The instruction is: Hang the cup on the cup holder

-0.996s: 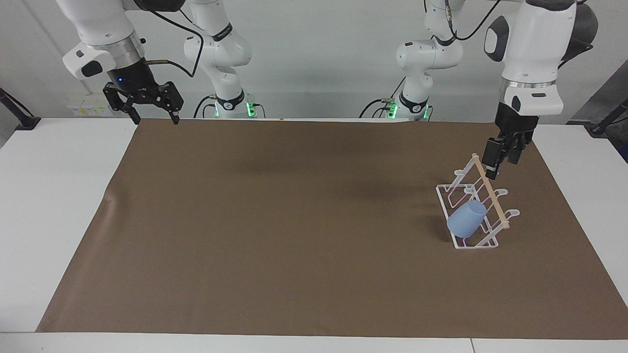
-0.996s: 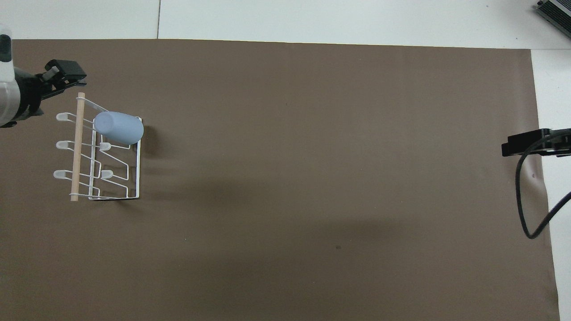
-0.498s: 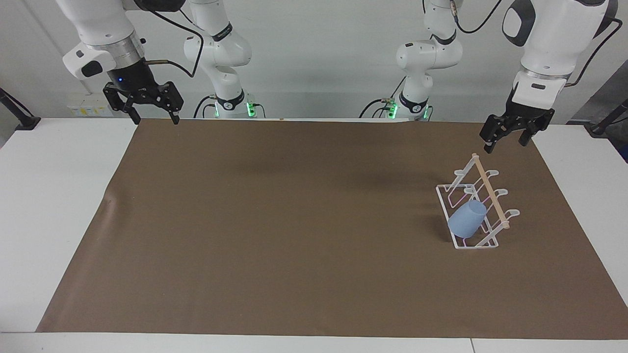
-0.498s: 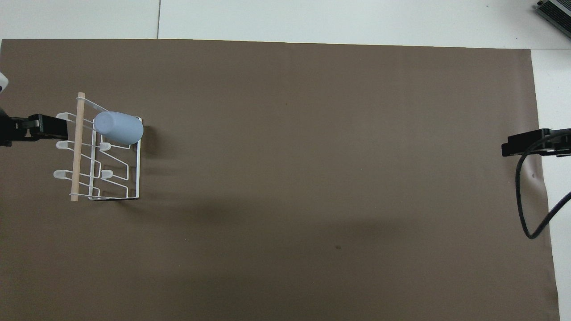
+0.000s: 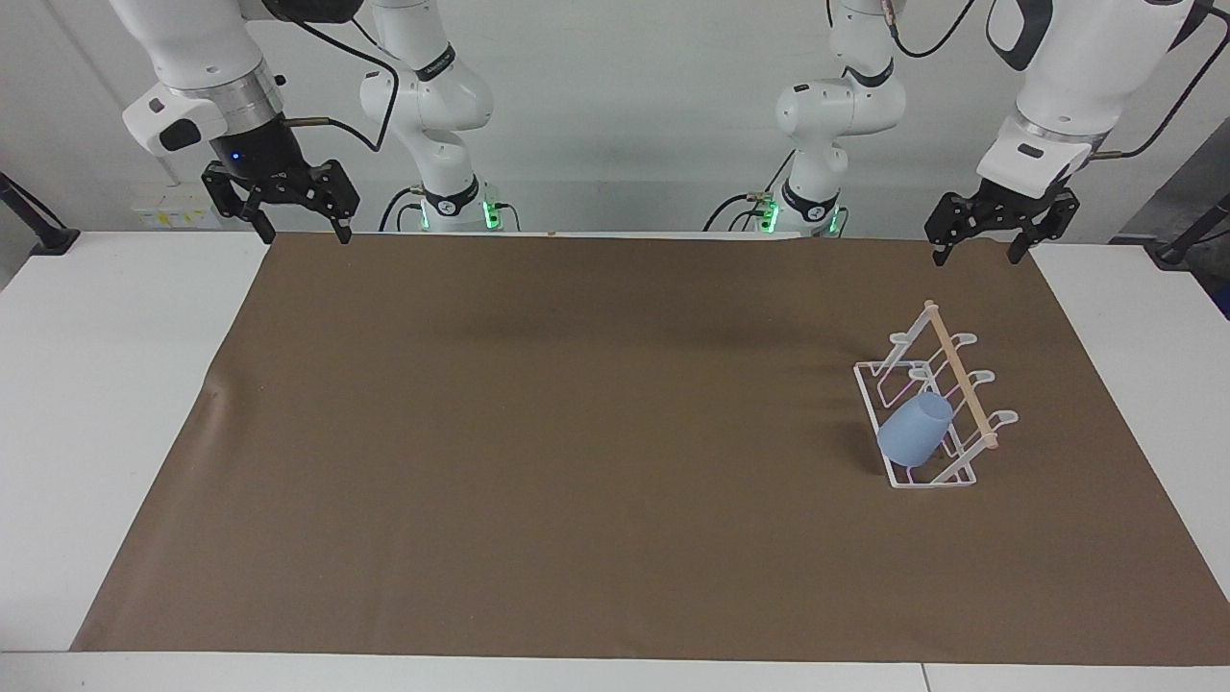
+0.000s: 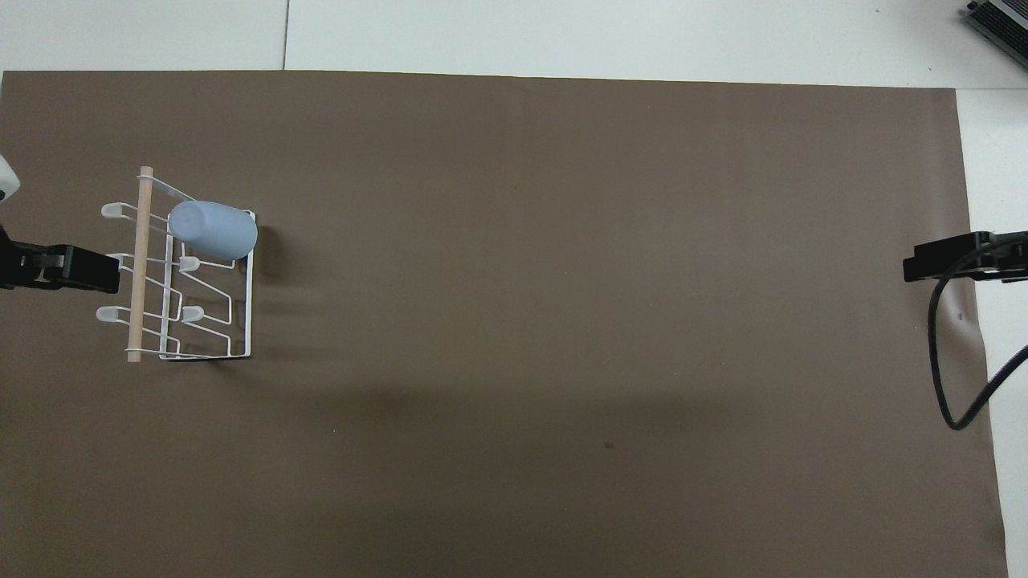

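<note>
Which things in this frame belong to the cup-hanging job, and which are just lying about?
Belongs to the job:
- cup, hung on a prong at the rack's end farther from the robots
- cup holder, toward the left arm's end of the table
- left gripper, open, empty, raised
- right gripper, open, waiting

Just there:
- brown mat
- white table

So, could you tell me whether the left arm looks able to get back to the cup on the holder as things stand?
Probably yes: the left gripper hangs open over the mat's edge, and nothing stands between it and the cup, which sits on the cup holder at that arm's end.
</note>
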You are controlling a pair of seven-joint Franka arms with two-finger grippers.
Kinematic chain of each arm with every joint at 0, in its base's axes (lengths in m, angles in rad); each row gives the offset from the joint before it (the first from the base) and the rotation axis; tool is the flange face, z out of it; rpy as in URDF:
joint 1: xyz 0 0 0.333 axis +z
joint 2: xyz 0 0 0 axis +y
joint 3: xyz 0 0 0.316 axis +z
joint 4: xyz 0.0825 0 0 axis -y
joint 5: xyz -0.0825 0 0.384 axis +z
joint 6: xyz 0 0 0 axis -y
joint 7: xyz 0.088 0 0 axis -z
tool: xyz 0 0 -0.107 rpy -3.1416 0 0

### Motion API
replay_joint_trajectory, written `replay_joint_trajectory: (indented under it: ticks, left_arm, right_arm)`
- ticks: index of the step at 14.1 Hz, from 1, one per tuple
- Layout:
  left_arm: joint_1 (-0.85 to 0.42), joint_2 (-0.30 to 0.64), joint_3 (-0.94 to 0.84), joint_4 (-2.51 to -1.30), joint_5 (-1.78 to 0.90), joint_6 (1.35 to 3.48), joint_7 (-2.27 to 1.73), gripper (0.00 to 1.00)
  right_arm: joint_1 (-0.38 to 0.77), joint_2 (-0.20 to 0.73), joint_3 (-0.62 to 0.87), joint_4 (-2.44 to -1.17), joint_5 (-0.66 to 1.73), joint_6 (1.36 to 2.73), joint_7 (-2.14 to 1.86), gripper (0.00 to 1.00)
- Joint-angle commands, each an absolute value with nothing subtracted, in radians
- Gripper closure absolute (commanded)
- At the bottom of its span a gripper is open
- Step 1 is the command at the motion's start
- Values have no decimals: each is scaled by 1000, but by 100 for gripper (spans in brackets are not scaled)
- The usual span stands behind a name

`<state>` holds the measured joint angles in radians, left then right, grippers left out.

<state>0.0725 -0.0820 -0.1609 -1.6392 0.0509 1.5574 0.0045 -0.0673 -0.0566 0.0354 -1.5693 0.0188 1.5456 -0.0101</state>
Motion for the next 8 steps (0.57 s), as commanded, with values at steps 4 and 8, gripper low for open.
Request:
replay_joint_trajectory:
  ticks: [4, 8]
  left_arm:
    - [86, -51, -152, -1577, -89, 1509, 23, 0]
    - [91, -61, -153, -1589, -48, 1513, 66, 0]
  right_arm:
    - [-75, -69, 43, -1582, 23, 1536, 3, 0]
    - [-75, -69, 41, -1582, 25, 1536, 3, 0]
